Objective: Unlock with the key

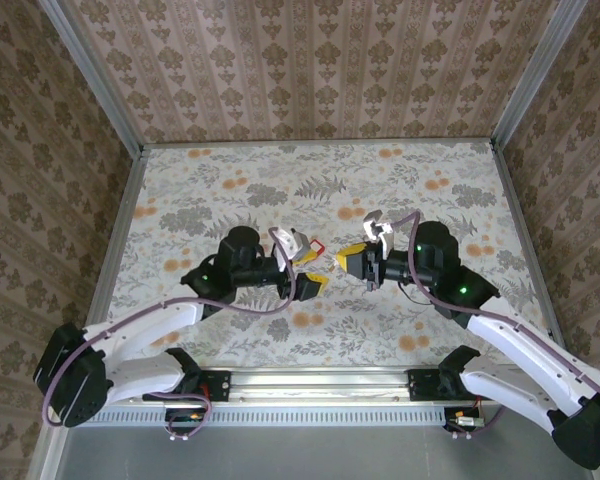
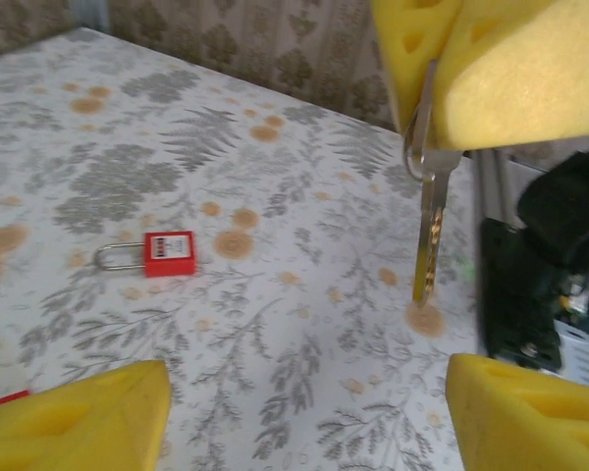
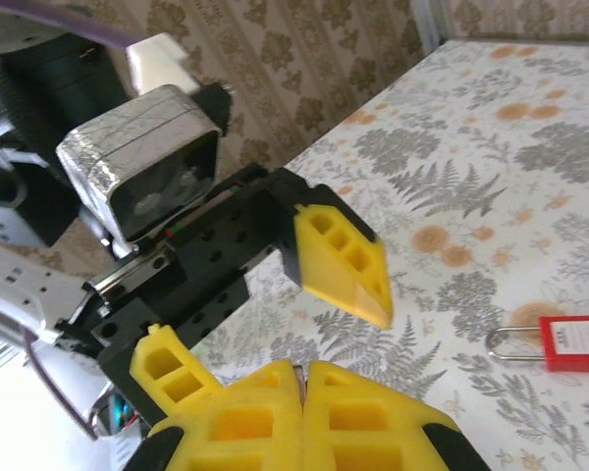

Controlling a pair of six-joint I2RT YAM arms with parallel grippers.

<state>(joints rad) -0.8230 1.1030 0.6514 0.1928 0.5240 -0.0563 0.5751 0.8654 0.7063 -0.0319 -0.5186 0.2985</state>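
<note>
Key (image 2: 432, 211) pinched in right gripper (image 3: 302, 385), padlock (image 2: 169, 253) lying near

Red padlock (image 2: 170, 253), silver shackle (image 2: 97, 257), silver-and-brass key (image 2: 432, 226), yellow fingers (image 3: 344, 260), cream table (image 1: 230, 170) with grey ferns and orange dots, beige walls (image 1: 310, 60) striped with brown damask, black-and-white arms (image 1: 145, 325), purple cable (image 3: 69, 26)

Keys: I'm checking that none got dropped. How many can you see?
1. The key hangs pinched in the shut right end effector, above the table; more could be hidden from these views.
</note>
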